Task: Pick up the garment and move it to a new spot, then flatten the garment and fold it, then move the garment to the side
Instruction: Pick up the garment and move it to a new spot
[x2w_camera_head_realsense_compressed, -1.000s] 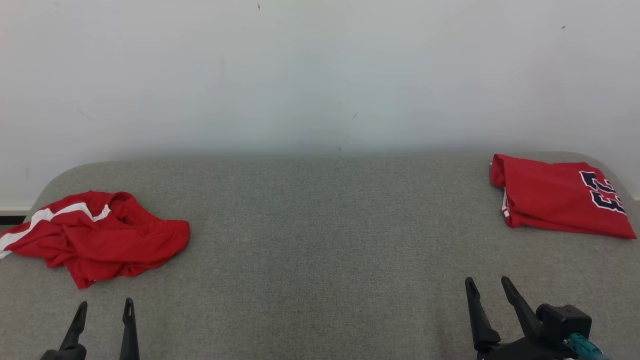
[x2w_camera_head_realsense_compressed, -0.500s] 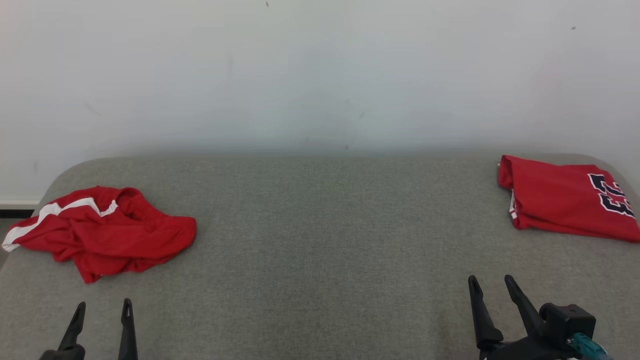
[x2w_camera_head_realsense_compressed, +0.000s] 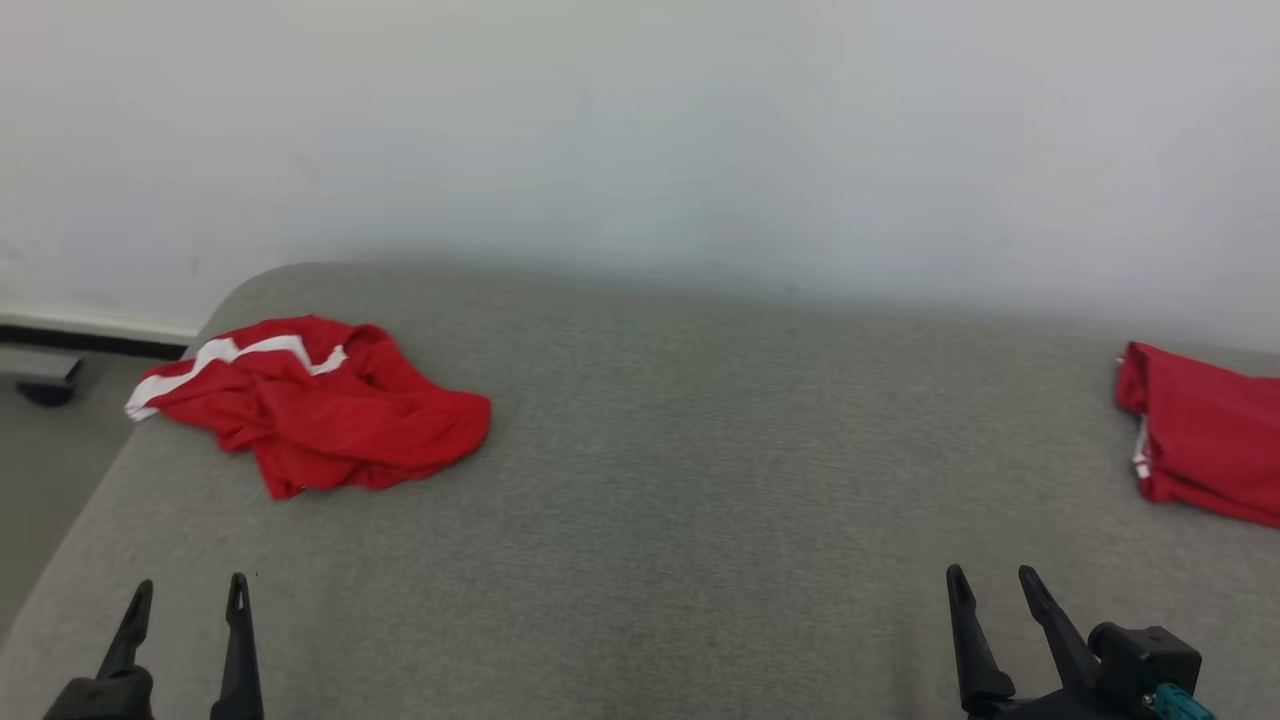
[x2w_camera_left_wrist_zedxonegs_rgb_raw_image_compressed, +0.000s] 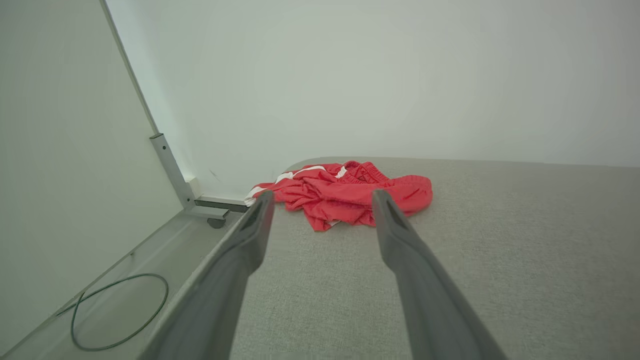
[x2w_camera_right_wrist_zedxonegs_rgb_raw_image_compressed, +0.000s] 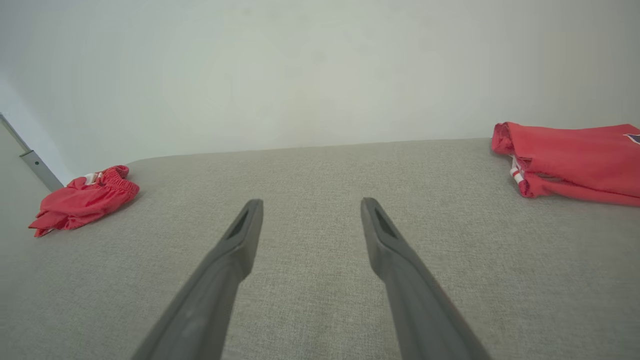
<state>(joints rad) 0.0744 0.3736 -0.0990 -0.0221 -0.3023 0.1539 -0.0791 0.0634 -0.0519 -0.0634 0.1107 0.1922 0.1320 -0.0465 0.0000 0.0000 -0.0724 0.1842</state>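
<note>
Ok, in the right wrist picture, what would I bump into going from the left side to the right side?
crumpled red garment → right gripper, jaws apart → folded red garment

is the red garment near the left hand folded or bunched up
Bunched up. The red garment lies in a wrinkled heap on the grey surface, with its white stripe bent and its edges uneven.

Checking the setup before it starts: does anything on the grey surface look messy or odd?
The crumpled red garment sits heaped by the far left corner of the grey surface, its striped end at the edge. The folded red garment looks tidy.
</note>
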